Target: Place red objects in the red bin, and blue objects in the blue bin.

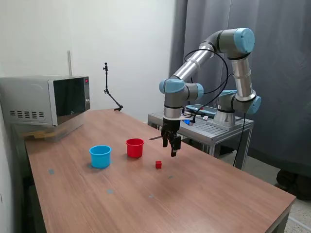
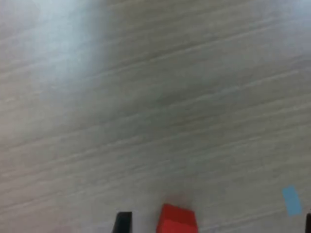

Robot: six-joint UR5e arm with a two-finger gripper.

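Observation:
One small red cube lies on the wooden table, to the exterior view's right of the red bin. The blue bin stands further to that view's left. My gripper hangs above the table, just beyond the cube and not touching it. In the wrist view the same red cube shows at the picture's edge beside one dark fingertip, and the other finger is far off at the frame's side, so the gripper is open and empty. Blue objects are in the exterior view. What the bins hold is hidden.
A microwave sits at the table's far corner on the exterior view's left. A metal cart with the arm's base stands behind the table. Small grey tape marks dot the tabletop, and a pale blue mark shows in the wrist view.

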